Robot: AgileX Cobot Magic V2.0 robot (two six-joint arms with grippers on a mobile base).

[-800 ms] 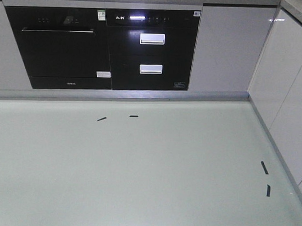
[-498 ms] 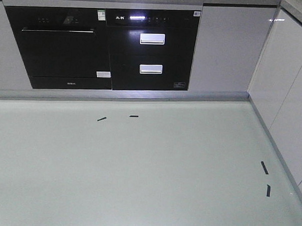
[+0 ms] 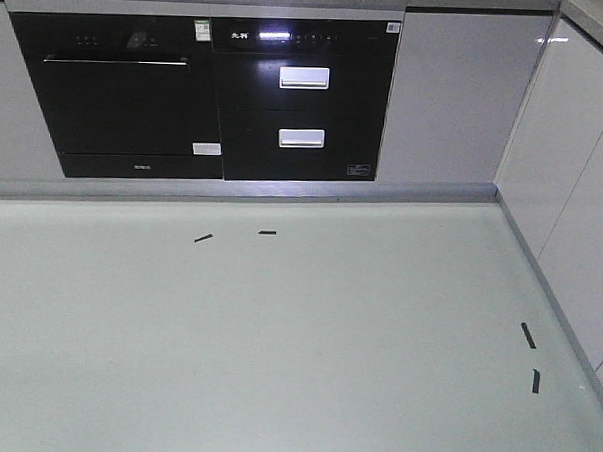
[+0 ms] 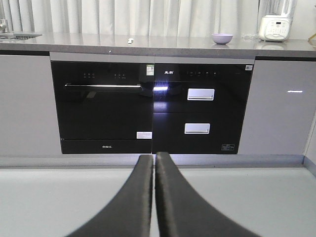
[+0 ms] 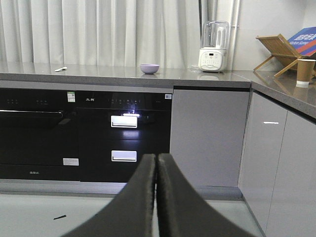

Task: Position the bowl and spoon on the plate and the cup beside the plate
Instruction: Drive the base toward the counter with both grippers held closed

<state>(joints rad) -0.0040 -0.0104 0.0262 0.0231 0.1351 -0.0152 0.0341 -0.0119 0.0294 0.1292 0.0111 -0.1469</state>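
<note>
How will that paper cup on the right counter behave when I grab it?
The cup stands upright, tall and narrow, so a push near the rim would probably tip it. Its paper-looking wall likely dents under a firm squeeze. Contents, so weight, cannot be seen.

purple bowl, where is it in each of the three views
Front-facing: not in it.
Left wrist: bowl upper right, on the countertop.
Right wrist: bowl upper middle, same countertop.
Shared landmark: black drawer unit with two white handles.
</note>
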